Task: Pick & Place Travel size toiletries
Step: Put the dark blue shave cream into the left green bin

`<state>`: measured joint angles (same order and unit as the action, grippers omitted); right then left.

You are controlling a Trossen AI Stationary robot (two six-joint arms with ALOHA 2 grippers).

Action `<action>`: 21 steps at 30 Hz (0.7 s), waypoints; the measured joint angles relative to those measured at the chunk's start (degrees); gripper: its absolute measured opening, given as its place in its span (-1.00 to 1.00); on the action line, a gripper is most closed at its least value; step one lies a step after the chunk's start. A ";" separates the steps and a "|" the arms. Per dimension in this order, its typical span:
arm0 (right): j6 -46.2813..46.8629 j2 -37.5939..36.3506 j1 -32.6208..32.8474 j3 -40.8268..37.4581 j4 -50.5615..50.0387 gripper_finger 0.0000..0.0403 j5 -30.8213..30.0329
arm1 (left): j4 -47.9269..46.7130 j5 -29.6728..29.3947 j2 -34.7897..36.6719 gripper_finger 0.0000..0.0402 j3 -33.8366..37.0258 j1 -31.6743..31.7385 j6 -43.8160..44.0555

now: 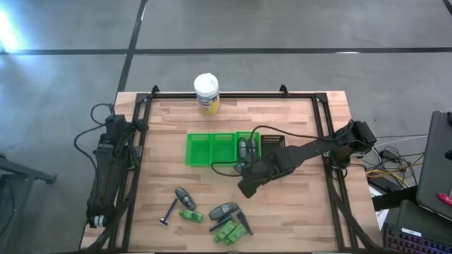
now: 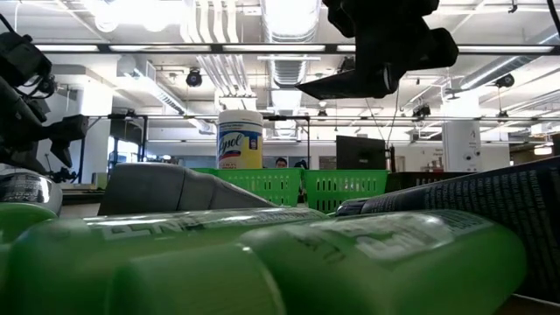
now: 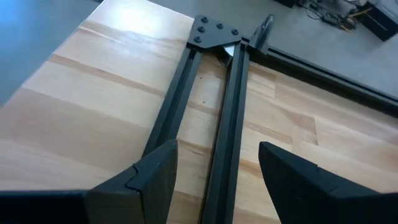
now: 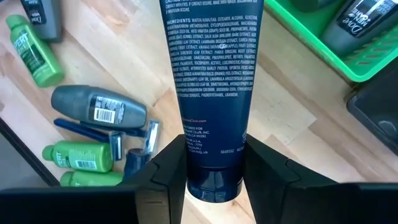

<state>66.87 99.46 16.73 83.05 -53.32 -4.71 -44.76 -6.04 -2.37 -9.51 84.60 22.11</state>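
Note:
My right gripper hangs over the table's middle, in front of the green tray, and is shut on a dark blue tube with white print. Loose toiletries lie near the front edge. They include a dark grey bottle, a thin razor, green bottles and a grey roll-on. A dark bottle lies in the tray's right compartment. My left gripper is open and empty, parked over the frame rail at the table's left edge. My right gripper pinches the tube between its two fingers near the rounded end. The tube reaches forward from the fingers, crosswise to them. In the low view the tube is lifted clear of the table, about level.
A white-lidded jar with a yellow label stands at the far edge. A black box sits right of the tray. Black frame rails run along the table's sides. Bare wood lies left of the tray and at the near right.

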 joint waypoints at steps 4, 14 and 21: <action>-0.04 0.00 -0.17 0.00 0.05 -0.39 -0.08 | 1.16 -0.53 -0.04 0.14 0.01 0.00 -2.03; -0.12 0.02 -0.30 0.00 -0.07 -0.38 -1.31 | 2.69 1.17 -0.07 0.14 0.03 0.04 13.48; 0.01 0.01 -0.28 0.00 -0.05 -0.42 -0.97 | 2.64 11.80 -0.07 0.14 -0.32 0.00 53.14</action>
<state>66.88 99.47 16.45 83.05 -53.37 -5.68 -42.12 5.76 -2.44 -9.82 84.60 75.25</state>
